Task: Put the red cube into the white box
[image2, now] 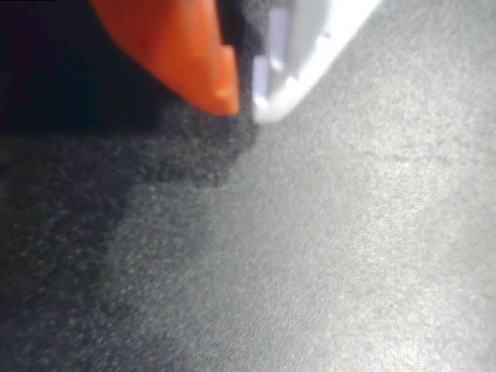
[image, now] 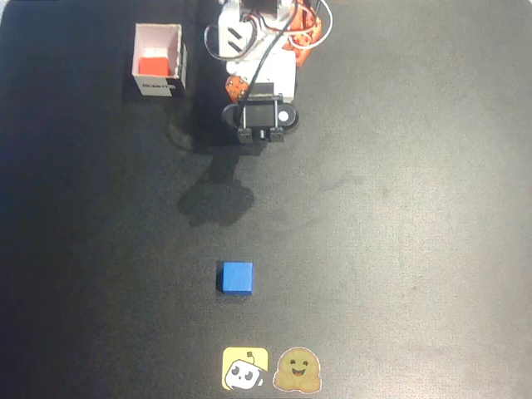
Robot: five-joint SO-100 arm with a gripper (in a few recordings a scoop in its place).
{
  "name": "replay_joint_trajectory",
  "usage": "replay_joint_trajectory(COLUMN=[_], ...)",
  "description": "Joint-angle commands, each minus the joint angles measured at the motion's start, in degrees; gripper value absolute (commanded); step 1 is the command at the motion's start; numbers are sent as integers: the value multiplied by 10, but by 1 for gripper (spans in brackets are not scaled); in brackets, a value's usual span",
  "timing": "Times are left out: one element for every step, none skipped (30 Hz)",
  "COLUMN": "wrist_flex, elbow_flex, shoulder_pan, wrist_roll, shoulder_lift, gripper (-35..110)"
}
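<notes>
Cube: the red cube (image: 153,64) lies inside the white box (image: 176,58), upper left of the overhead view, against the box's left wall.
Box: upright on the dark mat (image: 399,208), open top facing the camera, dark label on its lower side.
My pincer: in the wrist view my pincer (image2: 244,97) sits at the top of the frame, orange finger (image2: 186,46) and white finger (image2: 302,54) nearly tip to tip with a thin dark slit between them; I read it as clenched on nothing.
My arm: folded near the top centre of the overhead view, to the right of the box and apart from it.
Other thing: a blue cube (image: 236,277) rests lower centre, well apart from the box; two stickers (image: 271,369) sit at the bottom edge.
Progress: the drop looks done, judging by where the cube lies.
Step in hand: I judge it to be parking the arm.
Doing it well: I keep clear of the box's right wall so I don't nudge it, and I stay low over the mat.
</notes>
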Motion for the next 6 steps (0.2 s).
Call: replay_joint_trajectory(wrist_flex=[1,1,1,1,1,1], elbow_flex=[-4,-4,-4,-4,-4,-4], shoulder_pan=[4,4,4,4,4,4], wrist_roll=[3,3,3,3,3,3], shoulder_lift=[4,4,4,4,4,4], gripper=[0,0,0,0,0,0])
